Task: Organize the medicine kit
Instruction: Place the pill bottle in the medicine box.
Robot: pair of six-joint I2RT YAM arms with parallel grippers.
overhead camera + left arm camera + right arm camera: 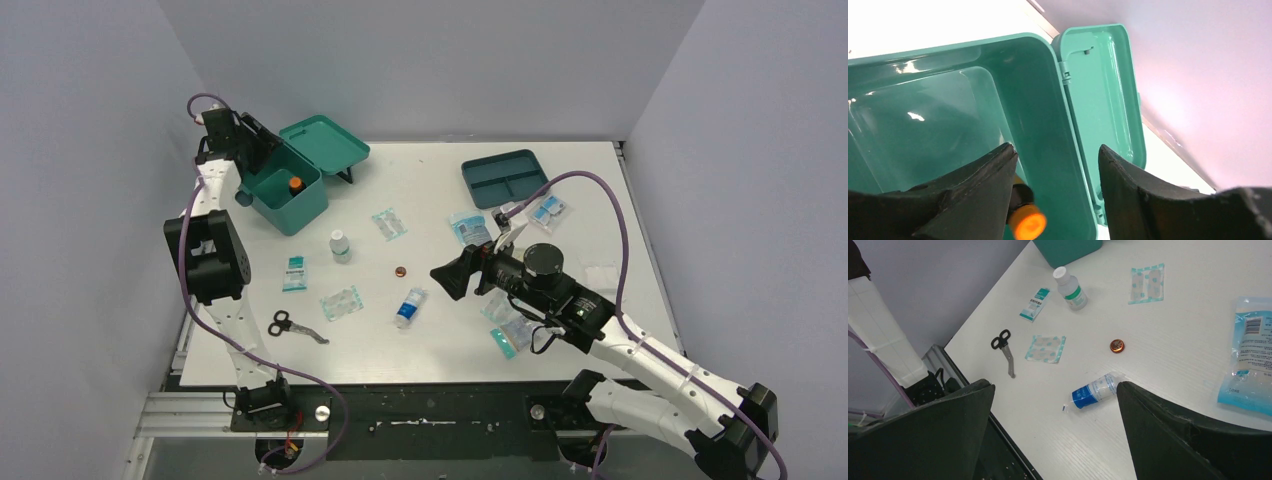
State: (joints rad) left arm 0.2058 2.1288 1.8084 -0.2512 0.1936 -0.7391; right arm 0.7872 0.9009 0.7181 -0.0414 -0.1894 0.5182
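The teal medicine kit stands open at the far left, its lid laid back. In the left wrist view I see its inside and lid. A dark bottle with an orange cap lies inside it. My left gripper hangs over the box, jaws wide apart, holding nothing. My right gripper is open and empty above mid-table, near a blue-and-white wrapped roll.
On the table lie a white bottle, a copper round tin, scissors, a teal sachet, plaster packets, a gauze pack and a darker divided tray. More packets lie under my right arm.
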